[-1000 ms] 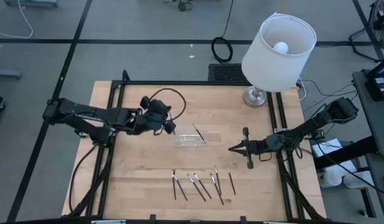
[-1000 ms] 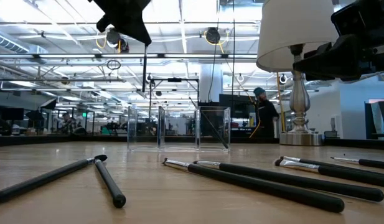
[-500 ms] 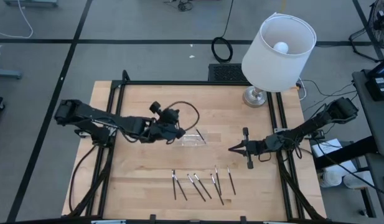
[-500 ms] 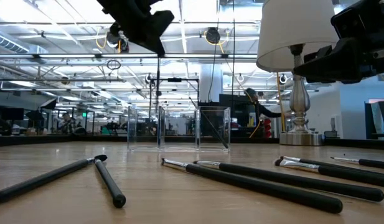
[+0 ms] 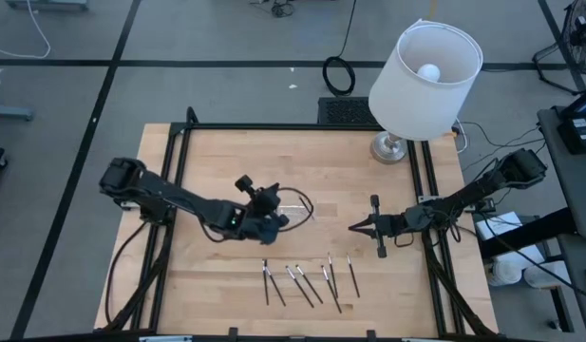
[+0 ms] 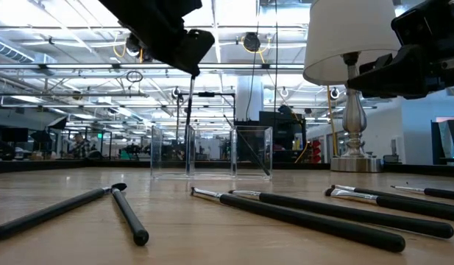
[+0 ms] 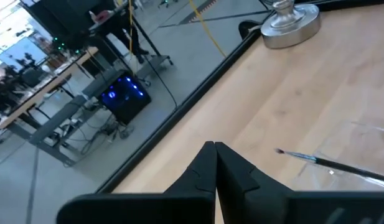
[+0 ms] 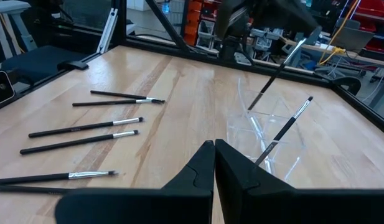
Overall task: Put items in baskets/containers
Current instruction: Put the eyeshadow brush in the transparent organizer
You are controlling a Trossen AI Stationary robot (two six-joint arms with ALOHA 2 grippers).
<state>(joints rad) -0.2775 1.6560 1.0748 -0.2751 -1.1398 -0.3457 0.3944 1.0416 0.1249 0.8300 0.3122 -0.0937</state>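
Left gripper [image 5: 274, 220] clamped on 1 stick [image 8: 277, 70], hanging handle-down right over clear tray [image 8: 261, 134], frame centre. Right gripper [image 5: 354, 227] shut, empty, farther off. 7 sticks [image 5: 310, 281] lay lower centre.

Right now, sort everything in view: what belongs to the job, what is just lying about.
Job: thin dark silvery-tipped sticks lying loose; one stick leaning in the shallow clear plastic tray; another stick held above it by the left gripper.
Lying about: silver-based table lamp with white shade; right gripper, waiting near the tray.
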